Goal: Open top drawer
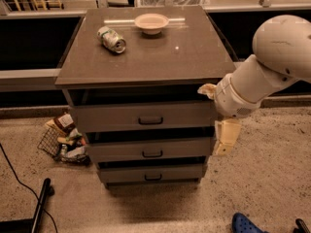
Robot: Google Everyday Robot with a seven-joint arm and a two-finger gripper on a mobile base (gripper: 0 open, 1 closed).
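The top drawer (112, 116) is the widest of three grey-brown drawers in a cabinet at the centre. Its flat front carries a small dark bar handle (150, 121), and a dark gap shows above the front, under the cabinet top (175, 62). My gripper (225, 137) hangs from the white arm (272, 62) at the cabinet's right side, level with the top and middle drawers. It is to the right of the handle and touches nothing that I can see.
A can (112, 39) lies on its side and a shallow bowl (151, 23) stands on the cabinet top. A wire basket of rubbish (65, 141) sits on the floor at the left. A black pole (38, 207) lies at the lower left, a blue shoe (247, 224) at the lower right.
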